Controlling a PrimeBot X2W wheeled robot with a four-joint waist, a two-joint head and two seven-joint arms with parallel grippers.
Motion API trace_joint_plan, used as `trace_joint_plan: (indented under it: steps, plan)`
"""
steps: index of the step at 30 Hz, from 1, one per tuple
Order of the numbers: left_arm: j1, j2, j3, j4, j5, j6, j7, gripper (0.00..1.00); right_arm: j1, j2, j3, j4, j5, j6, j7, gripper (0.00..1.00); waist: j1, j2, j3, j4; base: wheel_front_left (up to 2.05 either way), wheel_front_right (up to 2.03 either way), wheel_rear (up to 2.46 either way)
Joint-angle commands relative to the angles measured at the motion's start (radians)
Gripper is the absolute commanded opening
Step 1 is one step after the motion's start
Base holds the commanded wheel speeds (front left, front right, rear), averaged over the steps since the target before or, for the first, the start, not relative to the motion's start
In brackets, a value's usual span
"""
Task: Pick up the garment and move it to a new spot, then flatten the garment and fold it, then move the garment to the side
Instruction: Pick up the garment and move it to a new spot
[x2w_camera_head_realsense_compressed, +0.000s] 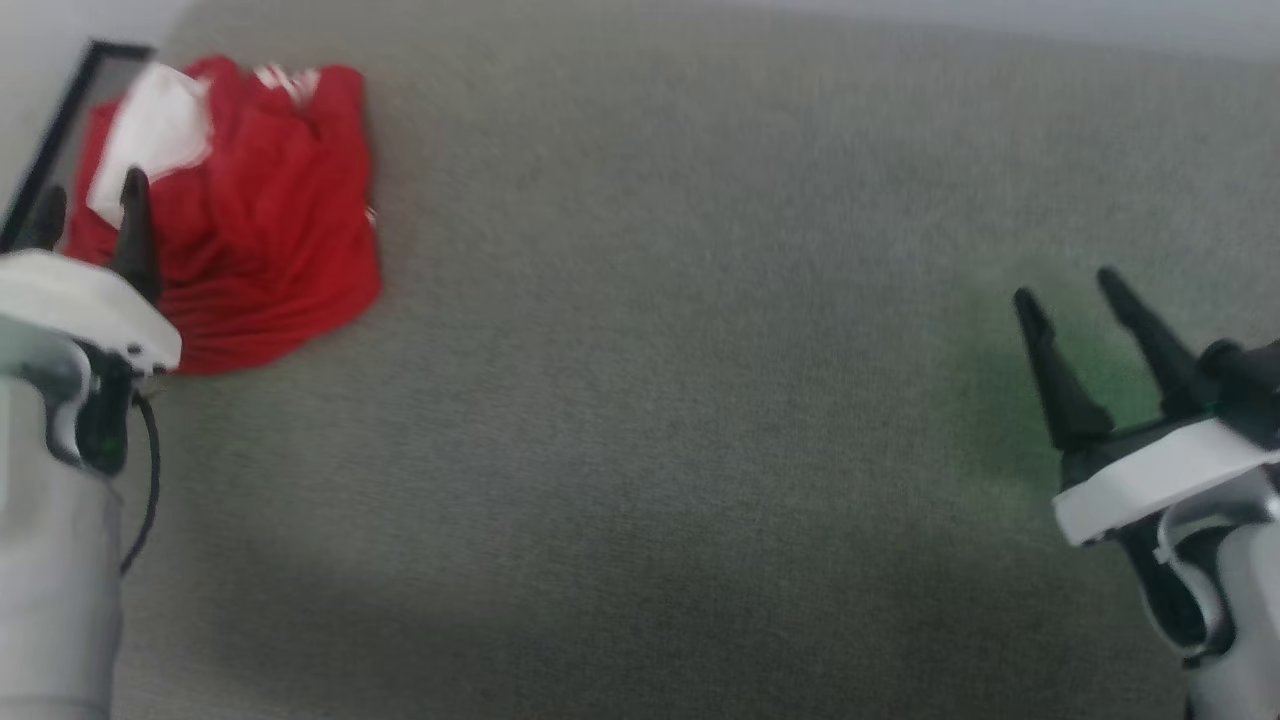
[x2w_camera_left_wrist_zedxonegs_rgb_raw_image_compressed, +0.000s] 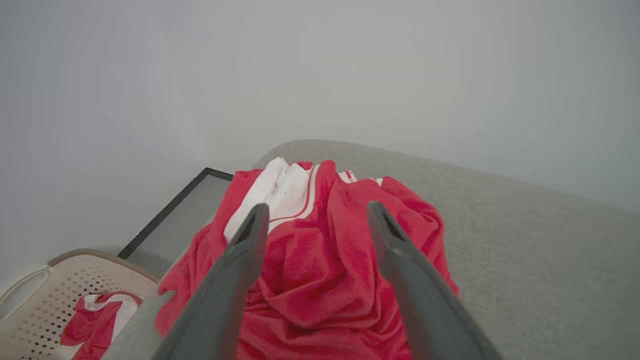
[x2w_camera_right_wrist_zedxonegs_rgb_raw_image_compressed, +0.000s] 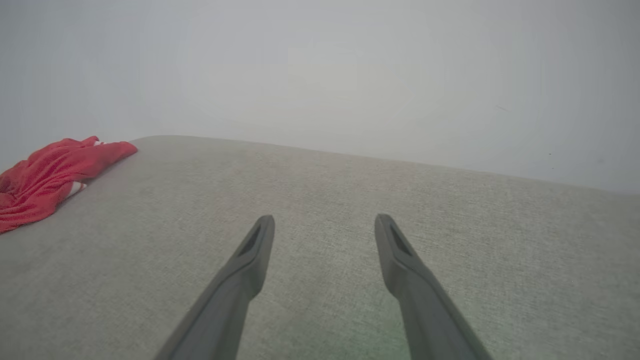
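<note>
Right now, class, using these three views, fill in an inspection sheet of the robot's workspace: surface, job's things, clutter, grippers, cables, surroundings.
Surface: grey woven fabric surface, flat.
Job's things: red-and-white garment, crumpled at the far left corner, not yet lifted.
Clutter: beige perforated basket beside the surface, holding a smaller red-and-white cloth; dark-framed panel behind the garment.
Grippers: left gripper open, fingers at the garment, contact unclear; right gripper open over bare fabric.
Cables: black cable looping at the left wrist.
Surroundings: plain pale wall.
</note>
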Motion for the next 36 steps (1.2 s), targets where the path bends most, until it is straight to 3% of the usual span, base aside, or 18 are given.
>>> trace_joint_plan:
  steps: [1,13,18,21,22,23,29,36]
  plan:
    - [-0.053,0.010,-0.009,0.044,-0.003,-0.004,0.017,1.00,-0.020,-0.012,-0.009,-0.023,-0.005,0.000,0.008,1.00,0.0000,0.0000,0.109,-0.038,0.00,0.00,0.00]
    - [-0.291,0.011,-0.031,0.353,-0.058,0.006,0.288,1.00,-0.045,-0.064,-0.061,-0.147,-0.013,0.000,0.058,1.00,0.0000,0.0000,0.264,-0.038,0.00,0.00,0.00]
    - [-0.329,-0.022,-0.047,0.461,-0.073,0.013,0.401,1.00,-0.040,-0.070,-0.077,-0.181,-0.015,0.000,0.076,1.00,0.0000,0.0000,0.294,-0.030,0.00,0.00,0.00]
    - [-0.341,-0.039,-0.049,0.495,-0.083,0.011,0.414,1.00,-0.039,-0.067,-0.082,-0.188,-0.018,0.000,0.087,1.00,0.0000,0.0000,0.298,-0.024,0.00,0.00,0.00]
    - [-0.345,-0.038,-0.048,0.496,-0.083,0.014,0.389,0.47,-0.040,-0.065,-0.083,-0.187,-0.017,0.000,0.086,1.00,0.0000,0.0000,0.296,-0.023,0.00,0.00,0.00]
    - [-0.348,-0.028,-0.049,0.492,-0.078,0.012,0.366,0.00,-0.041,-0.063,-0.082,-0.186,-0.018,0.000,0.086,1.00,0.0000,0.0000,0.292,-0.022,0.00,0.00,0.00]
    - [-0.389,0.060,-0.060,0.453,-0.059,-0.006,0.217,0.00,-0.040,-0.047,-0.086,-0.161,-0.014,0.000,0.065,1.00,0.0000,0.0000,0.241,-0.018,0.00,0.00,0.00]
    - [-0.428,0.124,-0.140,0.392,-0.011,-0.018,0.112,0.00,-0.020,-0.014,-0.071,-0.108,-0.010,0.000,0.030,1.00,0.0000,0.0000,0.137,-0.008,0.00,0.00,0.00]
